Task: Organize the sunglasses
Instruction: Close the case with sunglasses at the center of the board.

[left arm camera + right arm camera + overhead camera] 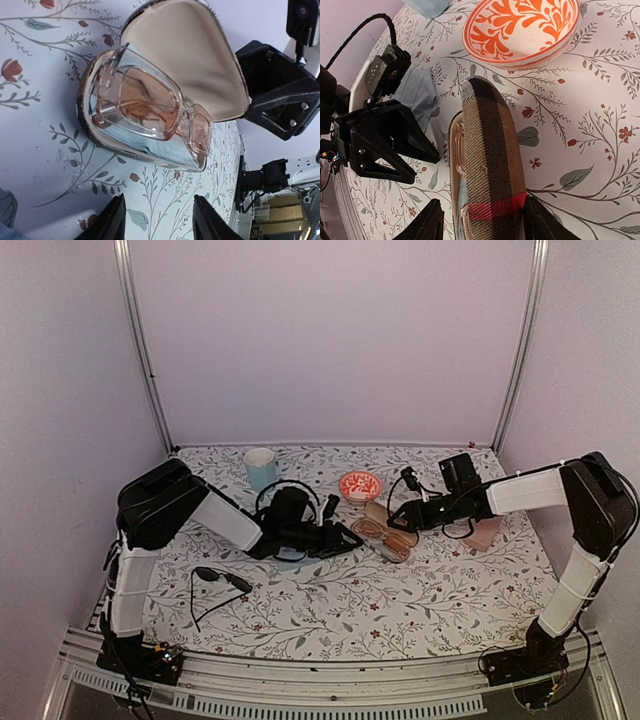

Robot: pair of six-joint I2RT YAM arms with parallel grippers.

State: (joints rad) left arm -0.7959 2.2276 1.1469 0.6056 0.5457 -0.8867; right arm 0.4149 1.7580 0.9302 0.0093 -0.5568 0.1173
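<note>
Resting inside the open plaid case point(492, 150), the pinkish see-through glasses point(150, 107) are lying on its pale lining, seemingly folded, near the middle of the floral table point(420, 610). The black sunglasses point(222, 580) are lying well apart from them, bare on the table in front of the left arm, with their thin arms unfolded.

The left gripper point(160, 212) is hovering just beside the case with its fingers spread and nothing between them. The right gripper point(482, 207) is straddling the raised lid from outside, one finger on each side. Whether it is actually pinching the lid I cannot tell.

Both pairs are looking light and stiff but easy to bend or snap. Their slick lenses would probably be slipping and scratching under hard fingers. The pink frame is sitting snugly, so the lid is likely needing only a gentle push. For the black pair, the bridge or a thick front corner near a hinge is looking safest. The splayed arms are probably springing under any squeeze.
</note>
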